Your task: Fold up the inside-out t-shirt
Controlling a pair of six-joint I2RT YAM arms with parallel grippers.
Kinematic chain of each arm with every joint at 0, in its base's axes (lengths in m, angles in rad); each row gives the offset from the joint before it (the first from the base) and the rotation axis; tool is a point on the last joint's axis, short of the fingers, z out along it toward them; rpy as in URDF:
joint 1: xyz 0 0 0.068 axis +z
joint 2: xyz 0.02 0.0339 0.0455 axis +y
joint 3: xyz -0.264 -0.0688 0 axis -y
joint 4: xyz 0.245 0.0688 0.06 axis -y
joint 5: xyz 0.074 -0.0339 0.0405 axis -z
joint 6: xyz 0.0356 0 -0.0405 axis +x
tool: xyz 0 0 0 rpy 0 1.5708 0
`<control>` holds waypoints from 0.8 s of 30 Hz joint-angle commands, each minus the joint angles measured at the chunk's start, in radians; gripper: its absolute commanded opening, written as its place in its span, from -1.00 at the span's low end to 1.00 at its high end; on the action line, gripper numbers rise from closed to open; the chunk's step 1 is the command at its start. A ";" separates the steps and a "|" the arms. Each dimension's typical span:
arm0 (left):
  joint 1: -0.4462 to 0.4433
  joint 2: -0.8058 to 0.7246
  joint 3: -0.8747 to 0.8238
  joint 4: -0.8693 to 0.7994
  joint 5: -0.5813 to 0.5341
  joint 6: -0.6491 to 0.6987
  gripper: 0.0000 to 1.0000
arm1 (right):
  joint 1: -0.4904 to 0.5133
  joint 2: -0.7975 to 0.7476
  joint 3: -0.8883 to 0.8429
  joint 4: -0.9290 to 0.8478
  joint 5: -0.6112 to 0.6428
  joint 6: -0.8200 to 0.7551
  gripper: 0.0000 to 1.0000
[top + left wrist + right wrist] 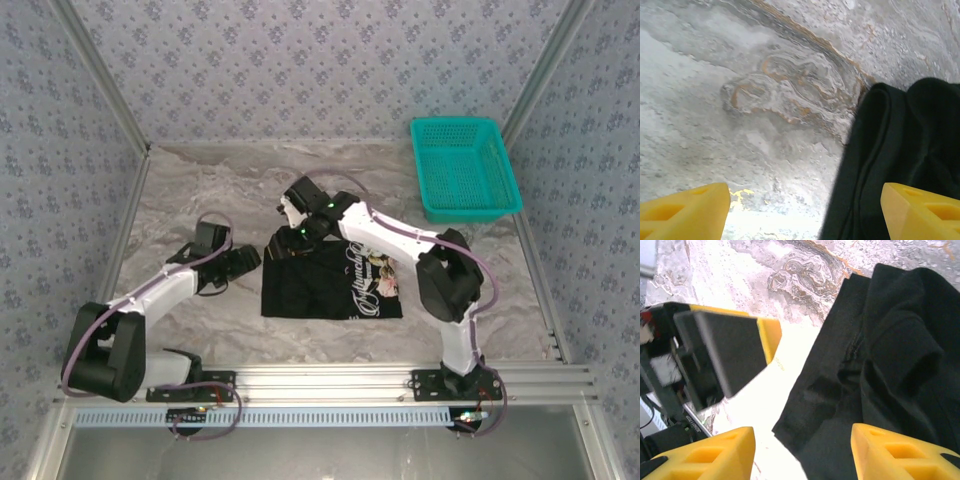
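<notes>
The t-shirt [330,285] lies mid-frame on the surface [200,190], gathered into a rough rectangle with the print showing at its right. The right fingers [300,237] stand apart over its upper-left corner and hold nothing. The left fingers [245,260], wide open and empty, sit just beside its left edge. Probably only a last fold or some tidying remains.

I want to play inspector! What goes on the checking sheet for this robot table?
Surface: marbled grey table, no damage seen.
Job's things: black t-shirt folded into a rectangle mid-table, floral print showing.
Clutter: teal basket, far right corner, apart from the shirt.
Grippers: left gripper open at the shirt's left edge; right gripper open above its far-left corner.
Cables: purple cables along both arms, wires at the bases.
Surroundings: patterned walls, metal rail near edge.
</notes>
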 commanded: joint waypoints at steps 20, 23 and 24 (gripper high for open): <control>-0.135 0.440 0.392 0.069 0.266 0.065 0.47 | -0.062 -0.263 -0.558 0.199 0.105 -0.016 -0.10; -0.136 0.451 0.387 0.078 0.263 0.055 0.18 | -0.060 -0.269 -0.581 0.197 0.106 -0.024 -0.15; -0.132 0.450 0.384 0.082 0.257 0.056 0.07 | -0.058 -0.273 -0.589 0.197 0.107 -0.033 -0.16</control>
